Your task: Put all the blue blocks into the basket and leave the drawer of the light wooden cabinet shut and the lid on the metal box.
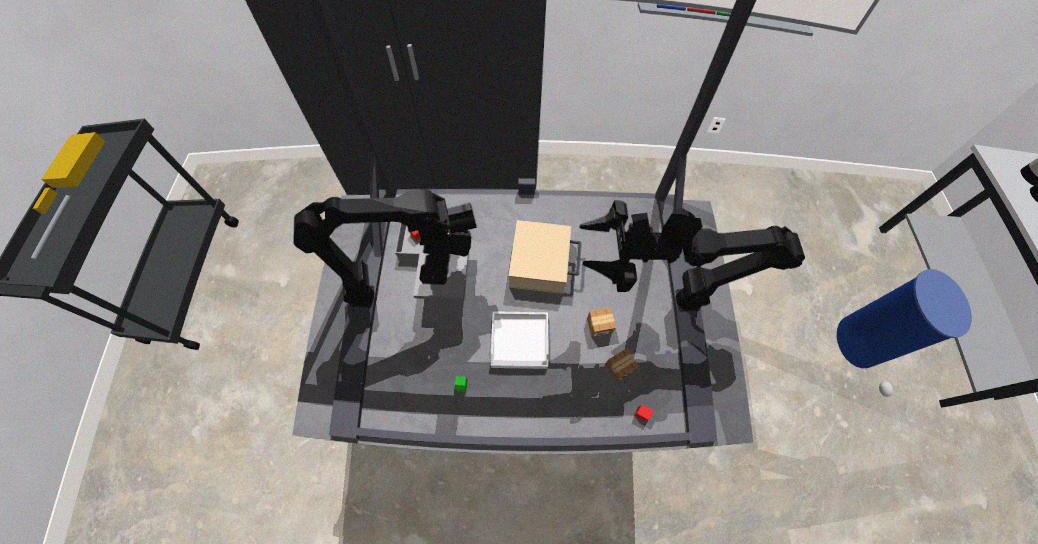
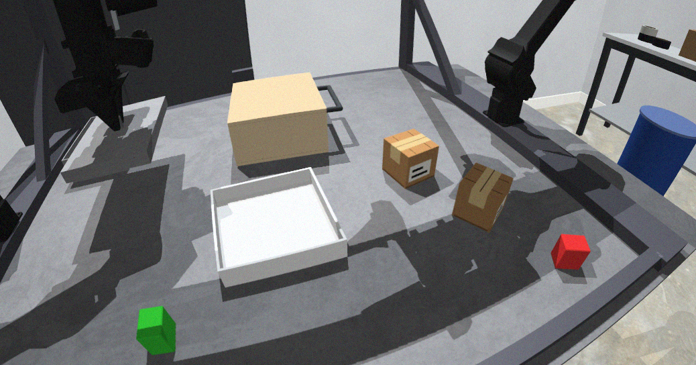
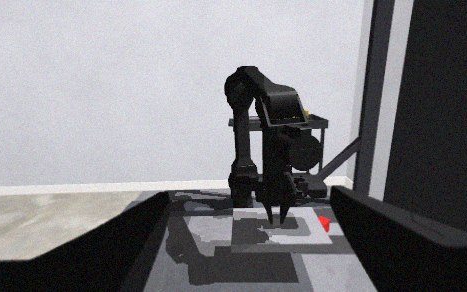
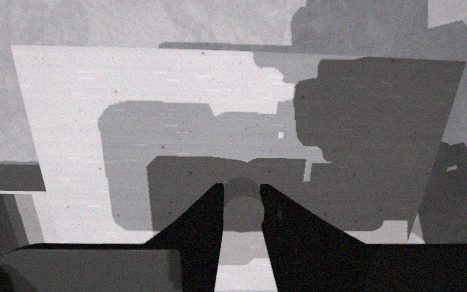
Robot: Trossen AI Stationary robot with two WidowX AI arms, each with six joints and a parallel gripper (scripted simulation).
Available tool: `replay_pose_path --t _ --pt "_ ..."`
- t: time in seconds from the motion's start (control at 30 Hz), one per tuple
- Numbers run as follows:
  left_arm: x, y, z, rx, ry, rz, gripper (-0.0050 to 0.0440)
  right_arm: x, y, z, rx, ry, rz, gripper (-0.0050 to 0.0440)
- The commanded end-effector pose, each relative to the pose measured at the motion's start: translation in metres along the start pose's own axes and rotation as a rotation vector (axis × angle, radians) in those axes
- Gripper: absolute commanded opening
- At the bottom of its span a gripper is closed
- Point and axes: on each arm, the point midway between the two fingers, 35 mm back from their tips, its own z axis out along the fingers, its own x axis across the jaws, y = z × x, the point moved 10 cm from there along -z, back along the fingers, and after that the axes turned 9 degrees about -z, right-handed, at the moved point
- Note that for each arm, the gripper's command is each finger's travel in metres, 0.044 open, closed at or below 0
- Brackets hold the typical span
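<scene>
My right gripper (image 2: pixel 117 125) (image 4: pixel 241 192) is shut on the knob of the flat grey lid (image 1: pixel 428 291) (image 2: pixel 141 143) (image 3: pixel 311 238) (image 4: pixel 74 90) and holds it up beside the open metal box (image 1: pixel 407 258). A red block (image 1: pixel 415 235) (image 3: pixel 324 223) shows in the box; the lid and arm hide much of it. My left gripper (image 1: pixel 584 245) is open and empty beside the cabinet's drawer handle (image 2: pixel 336 97). The light wooden cabinet (image 1: pixel 540 250) (image 2: pixel 277 94) looks shut. The white basket (image 1: pixel 519 366) (image 2: pixel 287 264) is empty. No blue block is visible.
Two cardboard boxes (image 1: pixel 601 321) (image 2: pixel 410 159) (image 1: pixel 622 364) (image 2: pixel 481 197) stand right of the basket, the nearer one tilted. A red block (image 1: pixel 643 413) (image 2: pixel 571 252) lies near the front right. A green block (image 1: pixel 460 383) (image 2: pixel 155 330) stands at the front left. Frame beams edge the table.
</scene>
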Motion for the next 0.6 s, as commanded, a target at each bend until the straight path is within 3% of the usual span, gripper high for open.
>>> replay_pose_path --t 0.0,0.23,0.27,0.3,0.33,0.57 --pt "-0.002 0.011 -0.002 -0.036 -0.005 -0.002 0.0400 -0.029 -0.001 -0.008 -0.041 0.011 -0.005 -0.0050" --pt "-0.002 0.011 -0.002 -0.036 -0.005 -0.002 0.0400 -0.075 -0.008 -0.005 -0.040 0.000 -0.004 -0.0050" --pt "-0.002 0.011 -0.002 -0.036 -0.005 -0.002 0.0400 -0.082 -0.009 0.018 0.033 0.013 -0.004 -0.0050" --pt "-0.002 0.011 -0.002 -0.036 -0.005 -0.002 0.0400 -0.088 -0.011 0.029 0.031 0.014 -0.004 -0.0050" --pt "-0.002 0.011 -0.002 -0.036 -0.005 -0.002 0.0400 -0.096 -0.010 0.026 -0.016 0.003 -0.004 -0.0050" --pt "-0.002 0.011 -0.002 -0.036 -0.005 -0.002 0.0400 -0.126 -0.022 0.049 -0.021 0.002 -0.005 -0.0050"
